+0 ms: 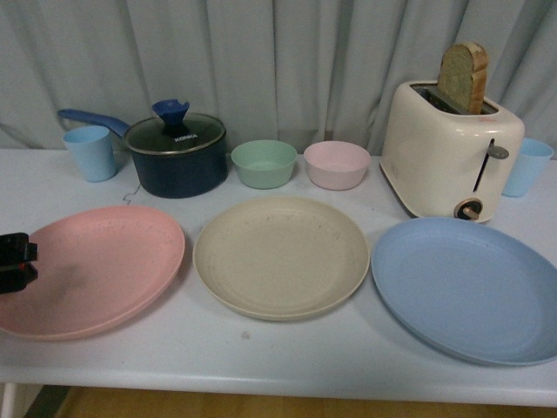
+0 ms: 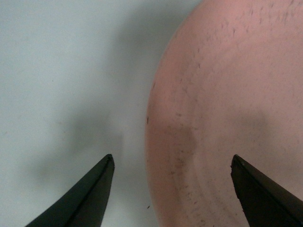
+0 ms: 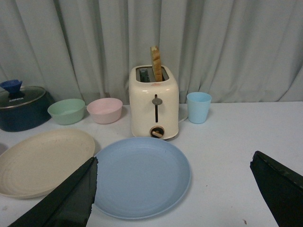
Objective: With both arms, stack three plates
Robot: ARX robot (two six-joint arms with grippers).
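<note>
Left jaws apart, pink plate point(image 2: 227, 104) rim between them, one tip over table point(image 2: 57, 71). Best lower until rim seats deep, then close squarely. Right jaws apart, blue plate point(image 3: 139, 175) ahead.

The left gripper point(image 1: 30, 263) showed in the front view as two stubby matte black blocks with squared ends. From its own wrist camera its fingers point(image 2: 90, 201) were plain black wedges, broad toward the wrist and narrowing to blunt points at the tips. The right gripper point(image 3: 173, 158) had fingers point(image 3: 71, 201) of the same dull black, wider and flatter, cut almost straight across at the tips
</note>
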